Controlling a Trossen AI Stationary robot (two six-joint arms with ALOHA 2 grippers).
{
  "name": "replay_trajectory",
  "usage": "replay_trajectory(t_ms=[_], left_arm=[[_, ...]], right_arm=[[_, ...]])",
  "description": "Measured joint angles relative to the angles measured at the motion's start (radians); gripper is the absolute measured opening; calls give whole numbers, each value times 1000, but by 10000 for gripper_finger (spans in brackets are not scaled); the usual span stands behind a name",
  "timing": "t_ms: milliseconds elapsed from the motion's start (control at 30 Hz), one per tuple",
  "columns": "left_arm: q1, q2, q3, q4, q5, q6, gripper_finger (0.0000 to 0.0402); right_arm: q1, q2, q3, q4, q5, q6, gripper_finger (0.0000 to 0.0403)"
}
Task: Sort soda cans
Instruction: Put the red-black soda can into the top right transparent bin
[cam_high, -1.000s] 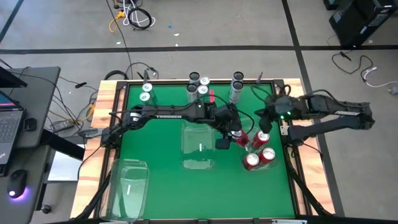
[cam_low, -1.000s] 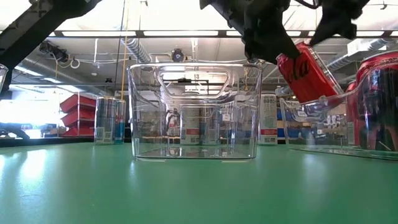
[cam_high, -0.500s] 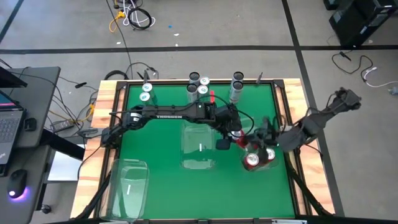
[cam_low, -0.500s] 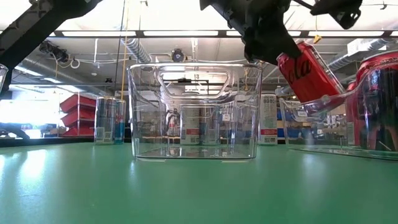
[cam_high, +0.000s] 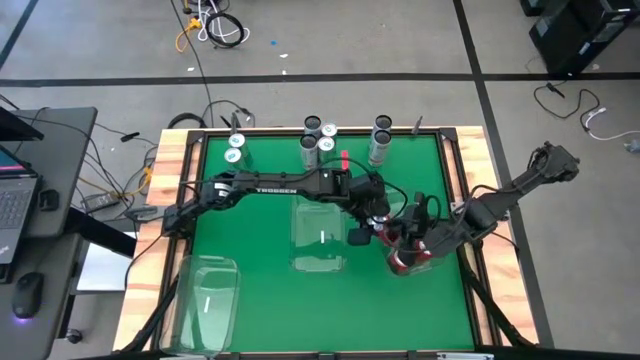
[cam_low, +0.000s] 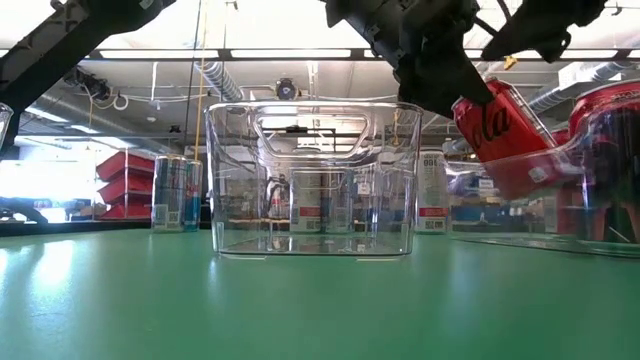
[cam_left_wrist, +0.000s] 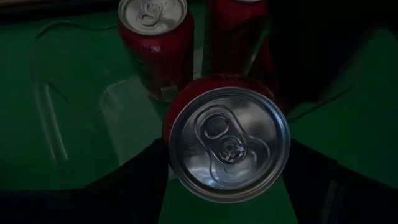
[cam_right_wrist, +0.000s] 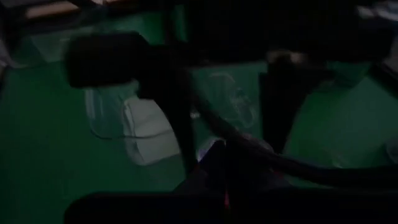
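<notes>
the red can (cam_low: 497, 117) carried black script lettering, partly readable as "cola", and the left arm (cam_high: 275, 187) read "trossen". the left gripper (cam_left_wrist: 227, 186) clamped that can, its long axis tilted, top toward eleven o'clock in the low view, above a clear bin (cam_low: 520, 170) holding red cans (cam_left_wrist: 158, 43). the right gripper (cam_high: 425, 235), fingers together, hovered just beside at three o'clock.

overhead views bright | wrist views dim | ceiling lights glare
</notes>
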Motion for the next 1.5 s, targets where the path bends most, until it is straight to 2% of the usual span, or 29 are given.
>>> replay_trajectory(t_ms=[300,500,667,900,1200,1500], left_arm=[[0,0,-2,7,1,-8,260],[0,1,-3,18,-4,-12,260],[0,6,-2,22,6,-14,259],[-1,10,-2,21,23,-16,258],[-2,12,-4,5,13,-16,256],[-4,12,-4,14,13,-16,279]], right_arm=[[-9,14,0,-61,-66,60,0],[-9,14,1,-92,-71,98,0],[-10,14,1,-34,-59,53,0],[-27,31,0,-42,-52,55,0],[-36,87,3,-75,-110,108,0],[-35,88,3,-119,-141,150,0]])
